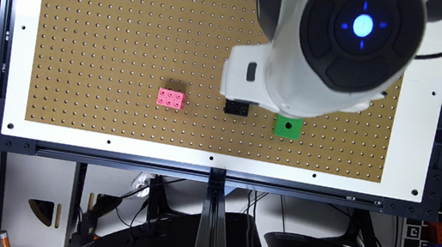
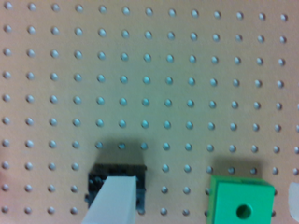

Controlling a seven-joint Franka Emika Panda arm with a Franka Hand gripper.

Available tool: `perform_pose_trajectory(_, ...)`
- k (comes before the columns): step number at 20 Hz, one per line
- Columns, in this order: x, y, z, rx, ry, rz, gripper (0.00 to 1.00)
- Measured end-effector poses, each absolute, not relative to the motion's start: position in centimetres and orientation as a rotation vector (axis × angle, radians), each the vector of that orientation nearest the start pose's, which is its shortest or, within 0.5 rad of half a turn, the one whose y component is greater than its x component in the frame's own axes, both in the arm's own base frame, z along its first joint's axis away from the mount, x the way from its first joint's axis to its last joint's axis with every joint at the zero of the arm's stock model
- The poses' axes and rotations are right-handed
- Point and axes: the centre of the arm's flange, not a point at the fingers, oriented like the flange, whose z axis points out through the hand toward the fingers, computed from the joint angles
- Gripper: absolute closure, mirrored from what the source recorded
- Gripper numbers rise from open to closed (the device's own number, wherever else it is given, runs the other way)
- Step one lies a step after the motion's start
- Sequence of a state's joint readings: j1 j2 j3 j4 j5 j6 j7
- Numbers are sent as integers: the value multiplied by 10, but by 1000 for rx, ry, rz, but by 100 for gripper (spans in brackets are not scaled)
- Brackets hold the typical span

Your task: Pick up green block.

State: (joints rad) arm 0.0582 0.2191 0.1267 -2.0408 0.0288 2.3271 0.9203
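Bright green plastic cube with a round dark hole [image 1: 288, 127] sat on the brown pegboard [image 1: 128, 41], lower right of centre in the exterior view, just beside a small black studded brick [image 1: 236, 108]. Pink studded brick [image 1: 170, 98] lay well apart. White gripper [image 1: 248, 80] hovered above the black brick; finger spread: cannot tell.

green block [image 1: 288, 128] far edge under arm, black brick [image 2: 117, 186] partly behind finger [image 2: 114, 200], wrist view blurry

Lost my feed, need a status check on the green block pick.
Gripper open, holding nothing. Green block on pegboard, not gripped. Black brick close beside it, apart.
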Motion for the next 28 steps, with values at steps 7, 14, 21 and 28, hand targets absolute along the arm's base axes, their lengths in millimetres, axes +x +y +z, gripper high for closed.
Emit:
perform_pose_trajectory(7,583,117,345,-2844,1128,-54,0)
perform_pose_trajectory(14,580,146,350,-2831,1131,-57,0)
perform_pose_trajectory(21,580,151,349,-2830,1131,-54,0)
perform_pose_trajectory(28,587,152,303,-2834,1138,-17,0)
